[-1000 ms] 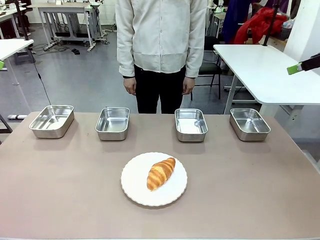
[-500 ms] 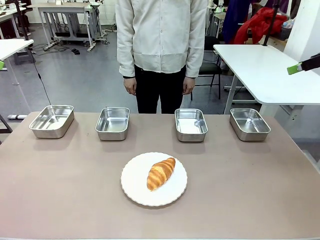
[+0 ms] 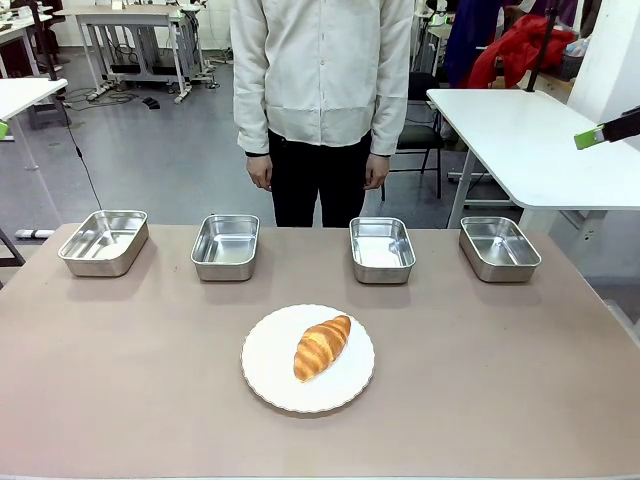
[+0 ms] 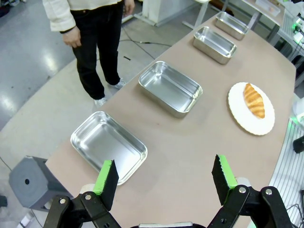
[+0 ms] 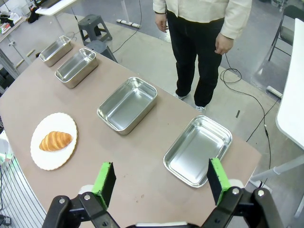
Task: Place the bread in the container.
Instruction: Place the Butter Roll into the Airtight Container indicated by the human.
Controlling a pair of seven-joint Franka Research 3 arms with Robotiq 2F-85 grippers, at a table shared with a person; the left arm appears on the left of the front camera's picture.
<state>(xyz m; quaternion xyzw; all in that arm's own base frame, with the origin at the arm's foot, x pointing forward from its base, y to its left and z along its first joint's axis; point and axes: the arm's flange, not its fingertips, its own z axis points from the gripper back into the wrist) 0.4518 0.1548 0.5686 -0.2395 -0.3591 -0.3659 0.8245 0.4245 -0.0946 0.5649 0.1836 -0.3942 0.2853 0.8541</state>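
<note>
Front view: a brown desk (image 3: 120, 400) stretches toward a standing person (image 3: 322, 80) at its far side. Four steel pans (image 3: 382, 250) sit in a row along that far edge; which one the task means cannot be told. Nearer the middle, a white scalloped plate (image 3: 265, 385) holds the bread (image 3: 322, 347), lying at a slant. The left gripper (image 4: 164, 160) and right gripper (image 5: 160, 164) hang high above the desk, jaws spread wide, empty. The bread looks light, soft and flaky; a gentle pinch across its thick middle seems safest.

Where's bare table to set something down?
Bare tan tabletop left and right of the round white scalloped plate holding the golden-brown croissant, plus the strip between plate and the shiny rectangular steel pans. Crowded: the pan row at the far edge.
</note>
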